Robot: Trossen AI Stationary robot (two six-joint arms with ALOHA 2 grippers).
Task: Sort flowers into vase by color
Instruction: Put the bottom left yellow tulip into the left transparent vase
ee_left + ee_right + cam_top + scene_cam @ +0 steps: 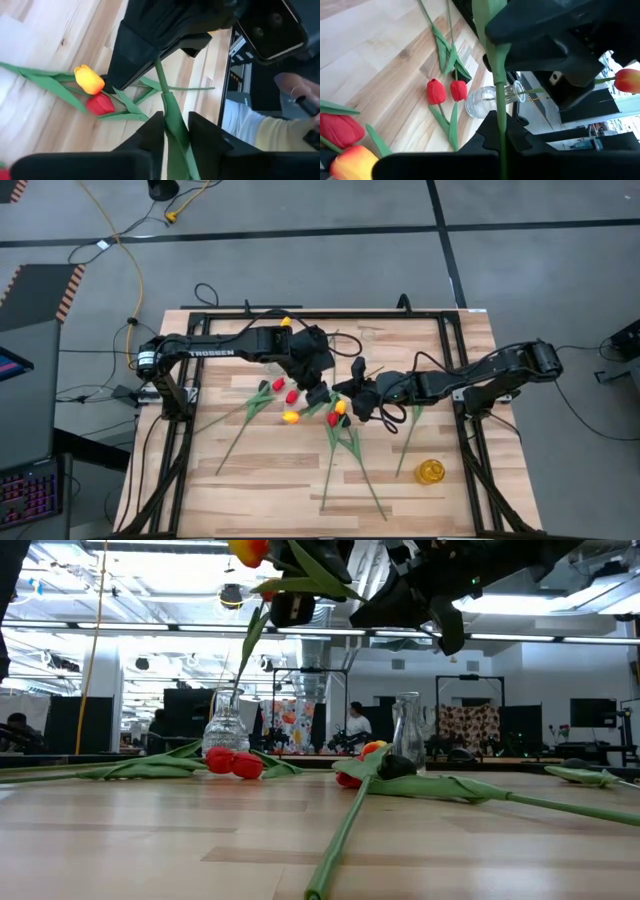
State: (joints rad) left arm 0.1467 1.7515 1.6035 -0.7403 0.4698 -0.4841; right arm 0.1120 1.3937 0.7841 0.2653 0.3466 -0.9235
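gripping one tulip stem (496, 65) mid-air (both arms), right pincer (500, 131) clamped.

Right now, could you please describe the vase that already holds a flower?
Look to the far side of the wooden table, where two clear glass vases stand. It is the round-bellied vase behind two red tulip heads; a green stem rises from it, while the slimmer vase is empty.

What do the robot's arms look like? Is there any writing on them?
Both arms are black and built from chunky jointed pieces, a bit like bent elbows. The left arm has white letters along it that read TROSSEN, and a shiny silver ring at its base. The right arm shows no writing from above. Thin black cables loop off both. Each ends in dark, blocky jaws made of two flat fingers.
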